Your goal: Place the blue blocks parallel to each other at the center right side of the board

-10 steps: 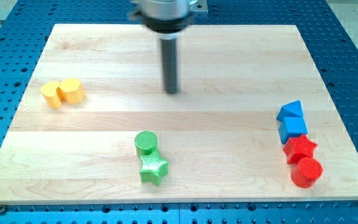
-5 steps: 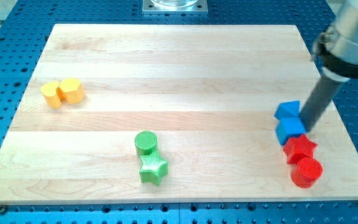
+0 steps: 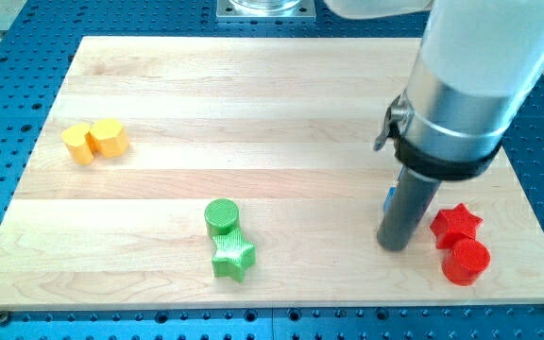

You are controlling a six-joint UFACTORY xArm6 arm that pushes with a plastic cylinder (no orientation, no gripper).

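Observation:
My tip [image 3: 394, 246] rests on the board at the lower right, just left of the red star [image 3: 456, 223]. The rod and the large arm body above it cover the spot where the blue blocks are. Only a thin sliver of blue [image 3: 387, 199] shows at the rod's left edge, so the blue blocks' shapes and positions cannot be made out. A red cylinder [image 3: 466, 262] sits just below the red star.
A green cylinder [image 3: 222, 216] and a green star [image 3: 232, 256] touch each other at the bottom centre. Two yellow blocks [image 3: 95, 141] sit together at the view's left. The wooden board [image 3: 253, 85] lies on a blue perforated table.
The arm swung from the top centre to the right edge, then down and left past the blue blocks. The blue blocks, plainly seen before, are now almost wholly hidden behind the rod.

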